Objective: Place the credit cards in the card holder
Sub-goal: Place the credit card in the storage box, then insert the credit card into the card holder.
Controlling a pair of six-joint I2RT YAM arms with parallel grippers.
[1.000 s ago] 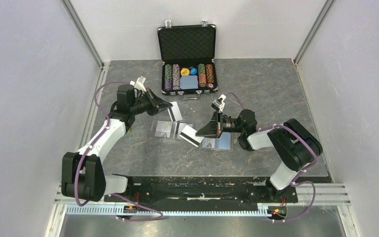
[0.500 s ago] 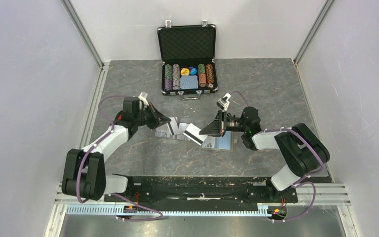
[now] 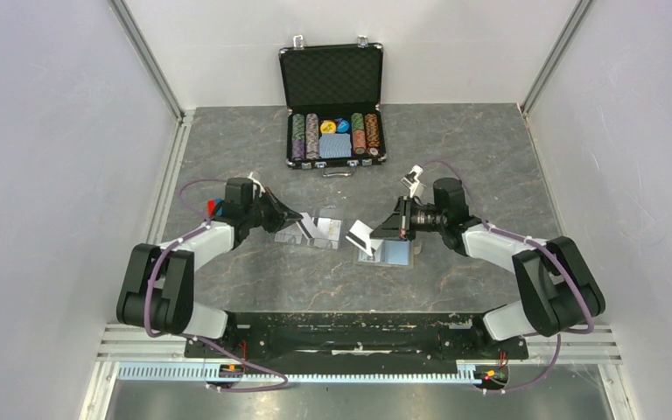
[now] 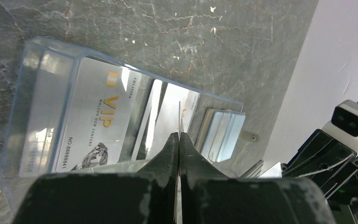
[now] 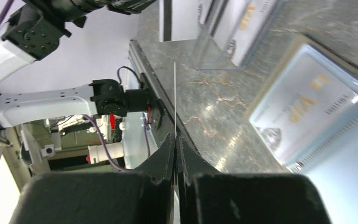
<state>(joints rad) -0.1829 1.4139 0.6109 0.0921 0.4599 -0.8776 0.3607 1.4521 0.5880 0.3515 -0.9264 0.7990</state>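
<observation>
My left gripper (image 3: 298,219) is shut on a whitish credit card (image 3: 317,226), edge-on in the left wrist view (image 4: 179,114), held low over the clear sleeves. My right gripper (image 3: 385,232) is shut on the other credit card (image 3: 359,235), a thin edge in the right wrist view (image 5: 174,98), just left of the card holder. The card holder (image 3: 396,254) lies open on the table with its light blue lining up. It also shows in the left wrist view (image 4: 223,135) and the right wrist view (image 5: 340,140), with a VIP card (image 5: 303,105) in its pocket.
Clear plastic sleeves (image 3: 302,234) lie under the left gripper, one holding a VIP card (image 4: 98,123). An open black poker-chip case (image 3: 334,131) stands at the back centre. White walls close in left, right and behind.
My left gripper has come nearer and lower with its card, down to the sleeves. My right gripper has moved right with its card, up to the holder's left edge.
</observation>
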